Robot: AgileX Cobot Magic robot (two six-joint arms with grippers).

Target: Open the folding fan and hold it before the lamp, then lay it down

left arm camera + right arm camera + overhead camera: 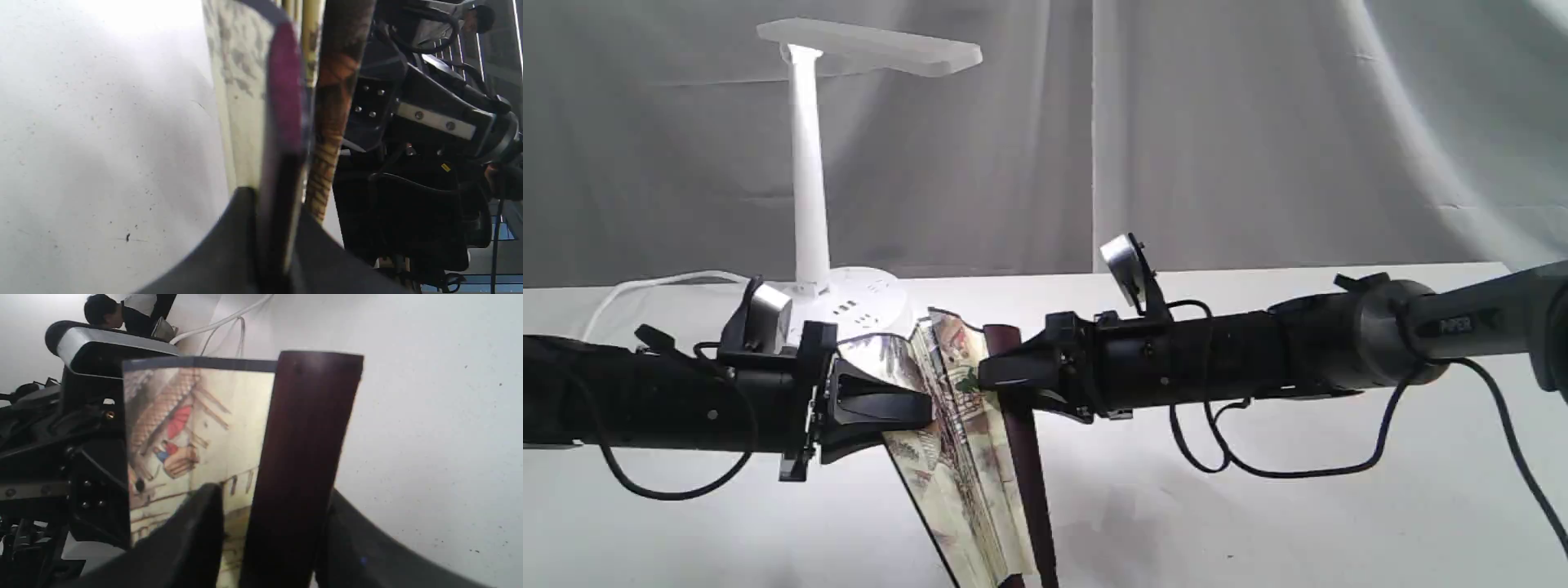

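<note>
Hanging between the two arms over the white table (pixel 1258 506), the large pleated cream paper folding fan (pixel 956 441), painted with houses and trees, is only partly spread, with its folds bunched close. Its narrow end slants down out of the exterior view, so I cannot tell whether it touches the table. The left gripper (pixel 923 408) has its black fingers pinched tight on the fan's left-hand pleated edge (pixel 286 102). The right gripper (pixel 990 374) is likewise clamped around the broad dark maroon wooden guard (pixel 306 437) on the other side. The two grippers face each other with the pleats between them. A white plastic desk lamp (pixel 809 180) with a slim column and flat head stands behind the left gripper, its round base near the fan's upper edge. A grey curtain (pixel 1258 122) hangs behind.
</note>
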